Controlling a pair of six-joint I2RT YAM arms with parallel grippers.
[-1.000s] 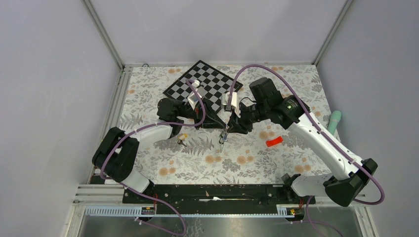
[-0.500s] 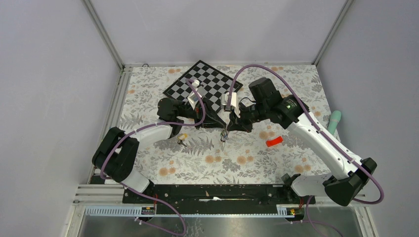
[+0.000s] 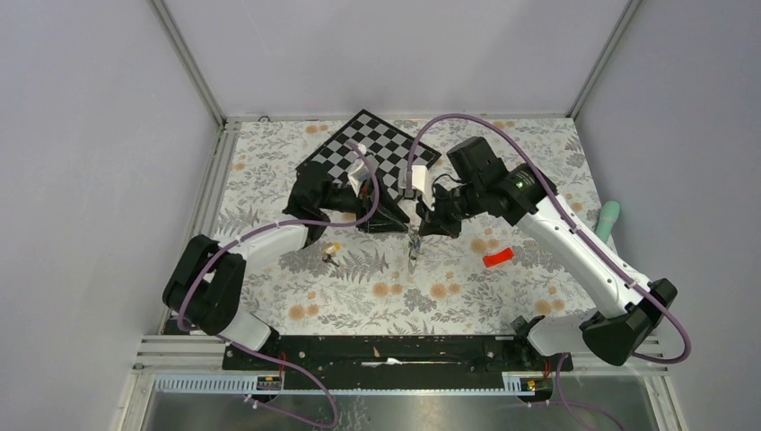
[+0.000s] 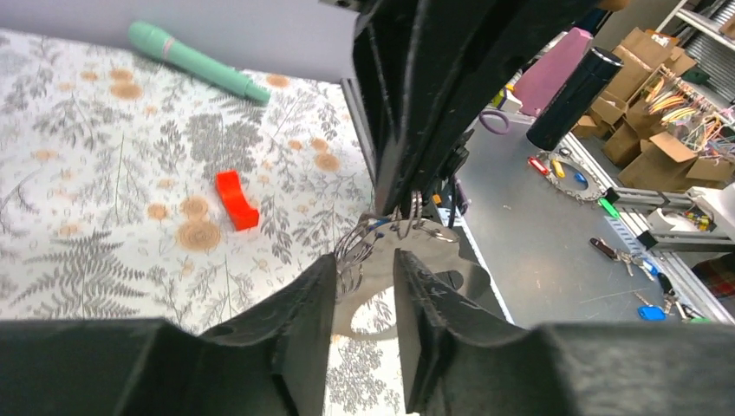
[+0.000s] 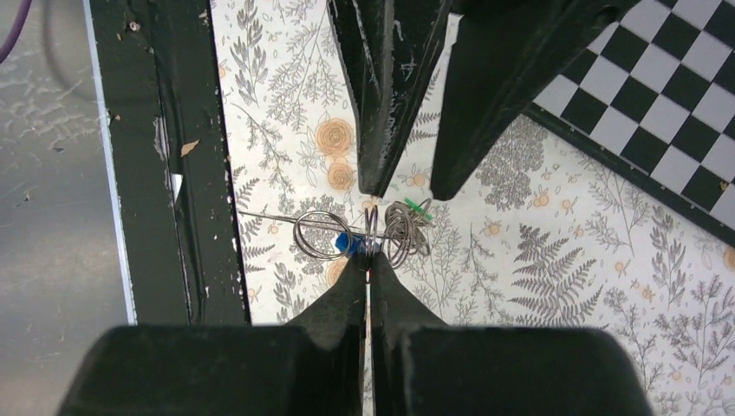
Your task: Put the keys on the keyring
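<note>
Table (image 3: pixel 467 310), contents:
- Checkerboard (image 3: pixel 370 148): far centre.
- Left gripper (image 3: pixel 397 223) and right gripper (image 3: pixel 418 230): just before the checkerboard, meeting tip to tip.
- Keyring (image 5: pixel 390 238), with keys (image 5: pixel 344 243) on it: between the two sets of tips.
- Loose key (image 3: pixel 331 252): left of the grippers.
- Block (image 3: pixel 498 259): right of them.
- Cylinder (image 3: pixel 608 222): at the right edge.

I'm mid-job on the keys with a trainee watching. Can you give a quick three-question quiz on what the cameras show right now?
1. True or false: the right pincer is shut on the keyring.
2. The loose key carries a tag of which colour? A yellow, B red, C white.
3. Fill in: the red piece lies on the ___ arm's side of the table.
Key: 1 true; 2 A; 3 right.
</note>
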